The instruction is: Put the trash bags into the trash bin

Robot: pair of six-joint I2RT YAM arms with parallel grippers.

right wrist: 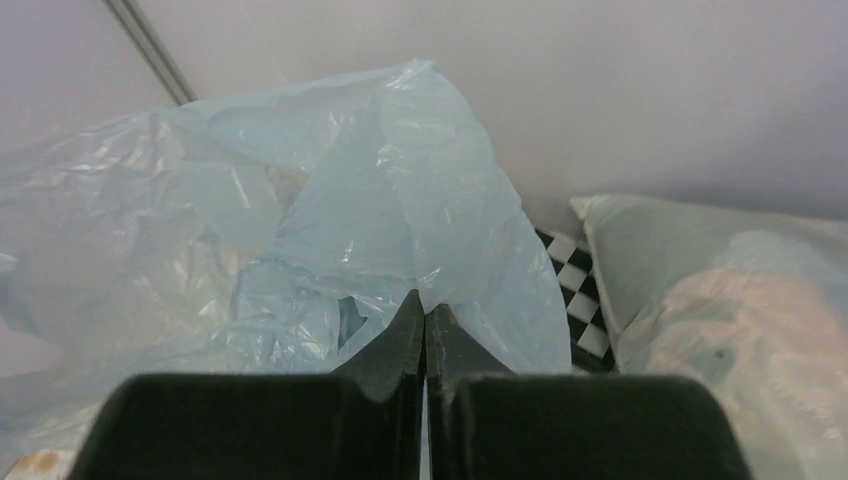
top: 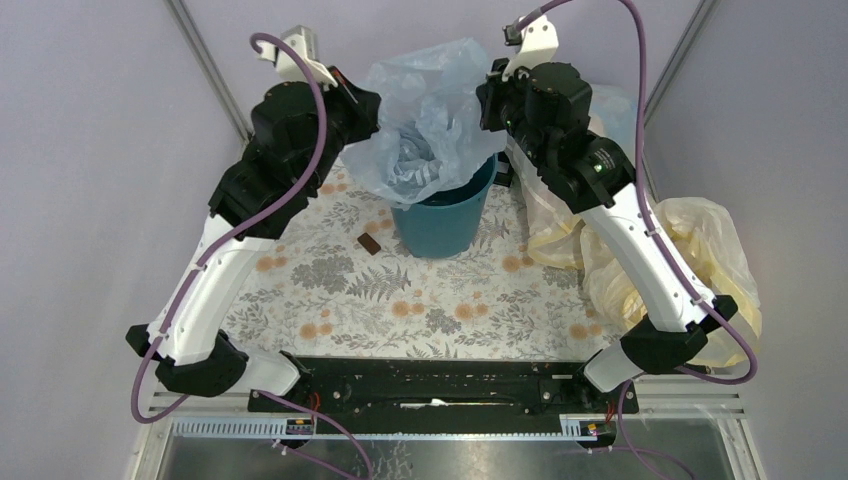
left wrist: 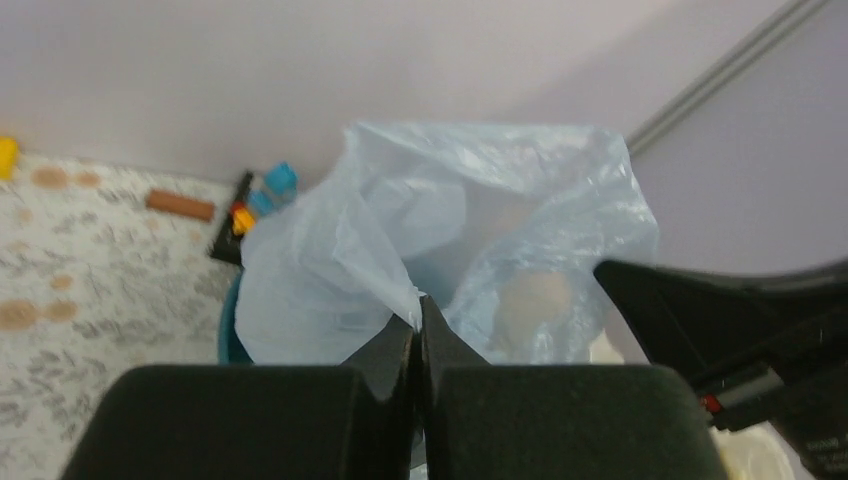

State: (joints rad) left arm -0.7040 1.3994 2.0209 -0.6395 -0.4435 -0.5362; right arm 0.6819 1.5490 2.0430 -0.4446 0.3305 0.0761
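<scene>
The light-blue trash bag (top: 432, 110) is held spread open above the teal trash bin (top: 443, 222) at the back middle of the table; its lower part hangs into the bin's mouth. My left gripper (top: 368, 112) is shut on the bag's left edge, seen in the left wrist view (left wrist: 419, 306) pinching a pleat of the bag (left wrist: 400, 240). My right gripper (top: 488, 102) is shut on the bag's right edge; the right wrist view (right wrist: 424, 306) shows the film (right wrist: 330, 210) caught between its fingertips. The bin shows as a sliver in the left wrist view (left wrist: 227, 330).
A bulky pale-yellow bag (top: 700, 270) and a stuffed whitish bag (top: 545, 215) lie right of the bin. A small brown block (top: 369, 243) lies left of the bin. A checkered board (right wrist: 575, 285) and small toys (left wrist: 262, 200) are at the back wall.
</scene>
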